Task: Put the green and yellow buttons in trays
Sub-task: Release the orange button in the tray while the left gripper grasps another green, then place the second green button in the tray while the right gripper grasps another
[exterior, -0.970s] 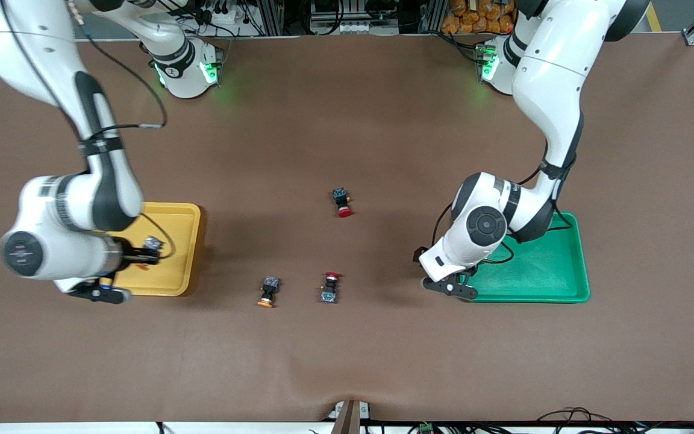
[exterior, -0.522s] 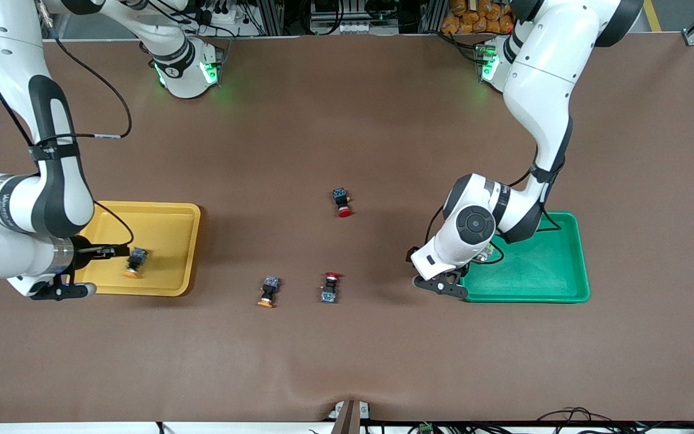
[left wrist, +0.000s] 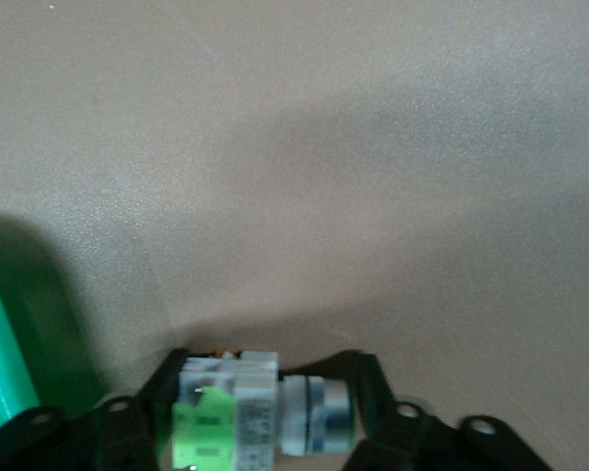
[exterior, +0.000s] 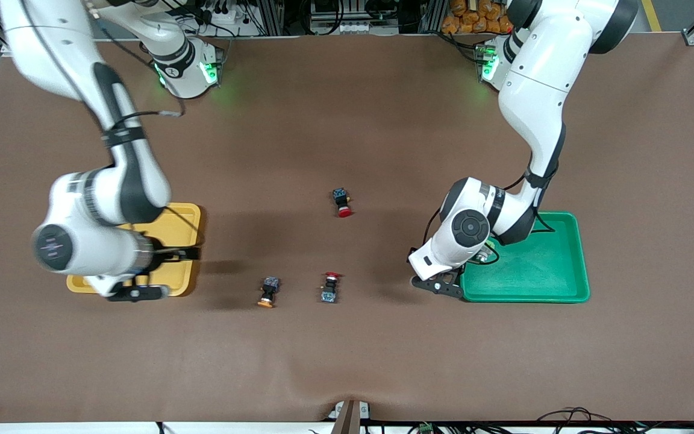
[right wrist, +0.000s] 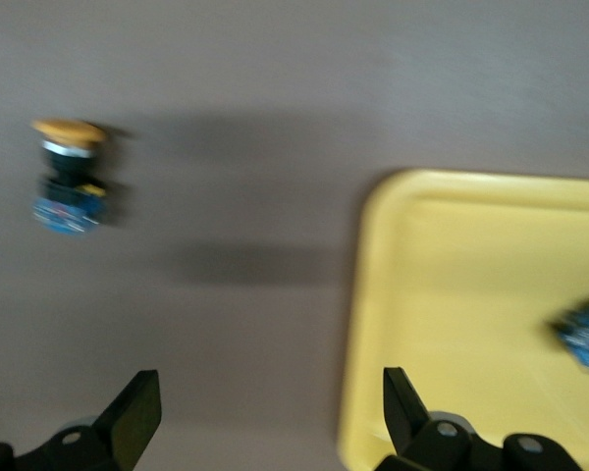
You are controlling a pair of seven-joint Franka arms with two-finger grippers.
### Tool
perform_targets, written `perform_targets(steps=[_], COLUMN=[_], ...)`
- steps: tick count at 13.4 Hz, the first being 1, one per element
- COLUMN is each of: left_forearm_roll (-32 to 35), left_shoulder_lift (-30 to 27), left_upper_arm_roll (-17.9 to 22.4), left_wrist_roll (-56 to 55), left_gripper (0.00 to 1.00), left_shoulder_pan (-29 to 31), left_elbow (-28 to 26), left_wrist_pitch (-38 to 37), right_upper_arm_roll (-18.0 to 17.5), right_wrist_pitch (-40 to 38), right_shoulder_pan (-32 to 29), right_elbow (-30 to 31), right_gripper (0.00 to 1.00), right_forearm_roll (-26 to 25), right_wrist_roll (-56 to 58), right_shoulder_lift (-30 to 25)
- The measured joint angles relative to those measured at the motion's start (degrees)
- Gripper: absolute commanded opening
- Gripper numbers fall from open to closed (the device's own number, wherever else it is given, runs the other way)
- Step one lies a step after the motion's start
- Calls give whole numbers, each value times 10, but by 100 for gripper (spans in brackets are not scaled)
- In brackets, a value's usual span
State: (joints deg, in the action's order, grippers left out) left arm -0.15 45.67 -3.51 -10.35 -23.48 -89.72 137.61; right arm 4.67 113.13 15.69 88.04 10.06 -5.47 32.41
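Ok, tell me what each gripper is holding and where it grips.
The left gripper holds a green button between its fingers, one at the whitish body end, one at the cap end. The right gripper is open and holds nothing.

Two dark-bodied red-capped switches lie well apart on the brown table mat: one red-capped switch near the table's middle, the other red-capped switch nearer the front camera.

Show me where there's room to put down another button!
The green tray shows plenty of bare floor. So does the table nearer the camera than the yellow-capped button and red-capped button. The yellow tray is crowded under the right gripper.
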Motion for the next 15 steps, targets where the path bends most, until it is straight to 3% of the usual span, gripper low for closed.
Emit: perform_targets(steps=[4, 7, 9, 11, 15], left_forearm_roll=[0, 0, 0, 0, 0], left_shoulder_lift=[-13, -53, -77, -84, -75], left_upper_arm_roll=[3, 7, 8, 12, 14], left_wrist_roll=[0, 0, 7, 37, 161], left_gripper=[9, 11, 17, 17, 22], left_shoulder_pan=[6, 33, 60, 92, 192], left_elbow=[10, 16, 15, 8, -12], left_wrist_pitch=[-45, -103, -138, -159, -160], right_upper_arm_roll=[0, 1, 1, 2, 3], right_wrist_pitch=[125, 203, 216, 222, 246], right_shoulder_pan=[69, 91, 101, 114, 123], right_elbow=[2, -3, -27, -61, -89], right_gripper=[100, 100, 100, 100, 100], right_forearm_roll=[0, 0, 0, -3, -14], right_wrist_roll=[-28, -68, -116, -132, -135], right_shoulder_lift=[51, 97, 128, 157, 189])
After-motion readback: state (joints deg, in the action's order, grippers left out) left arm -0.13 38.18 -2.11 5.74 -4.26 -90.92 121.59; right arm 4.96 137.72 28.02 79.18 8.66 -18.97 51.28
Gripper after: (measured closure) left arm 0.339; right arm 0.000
